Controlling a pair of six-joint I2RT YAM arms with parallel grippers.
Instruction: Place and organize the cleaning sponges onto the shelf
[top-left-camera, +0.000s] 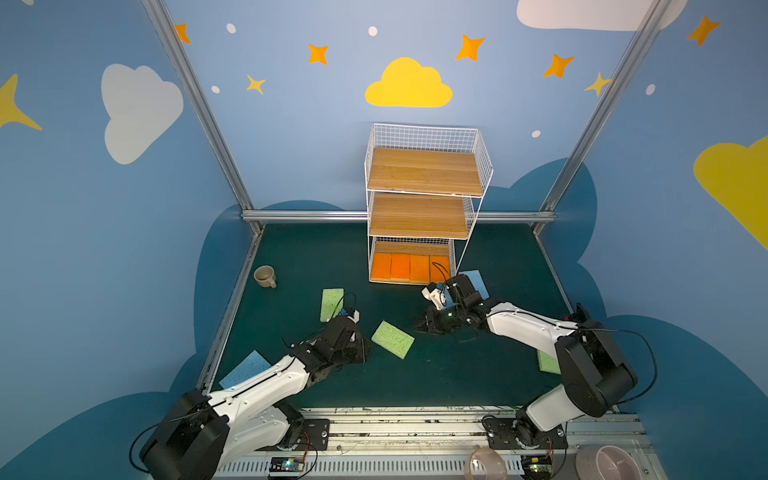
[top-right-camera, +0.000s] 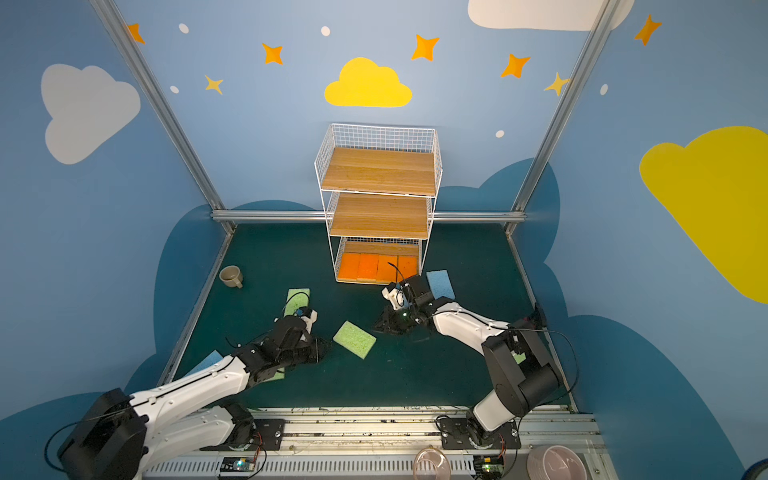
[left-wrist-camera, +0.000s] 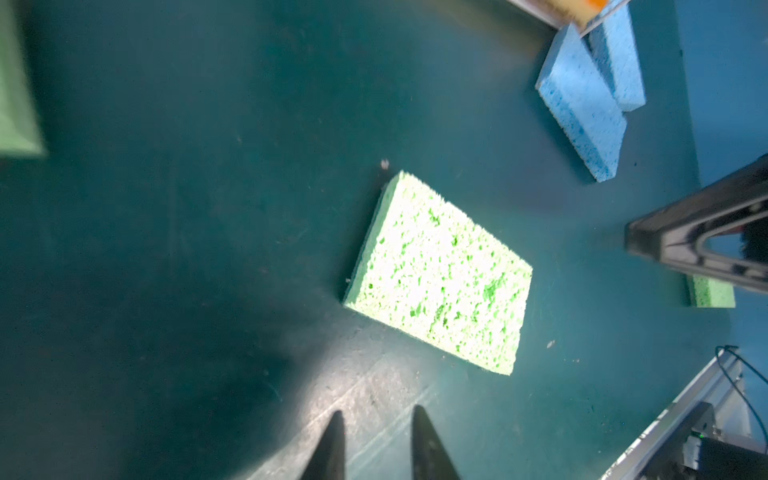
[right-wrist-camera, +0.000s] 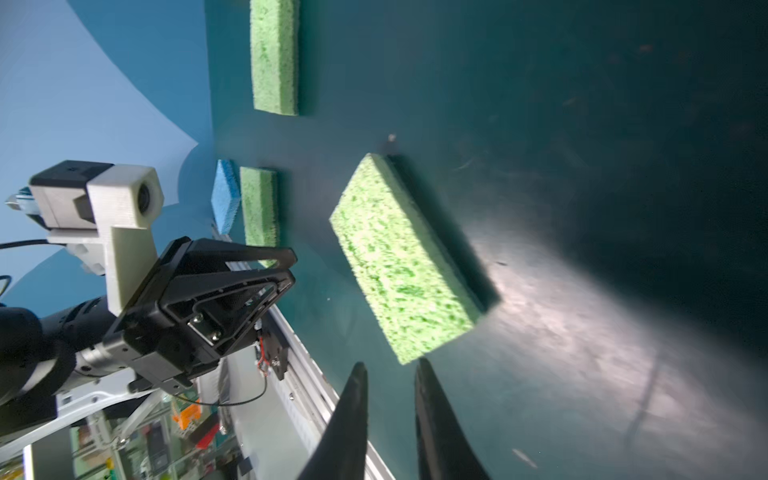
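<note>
The shelf stands at the back, with several orange sponges side by side on its bottom board. A light green sponge lies flat on the mat between my grippers. My left gripper sits just left of it, jaws a narrow gap apart with nothing between them. My right gripper is just right of it, also narrowly open and empty. More green sponges and blue sponges lie on the mat.
A beige mug stands at the far left of the mat. A second blue sponge lies by the shelf's foot. A pink bowl and a clear cup sit beyond the front rail. Metal frame posts edge the mat.
</note>
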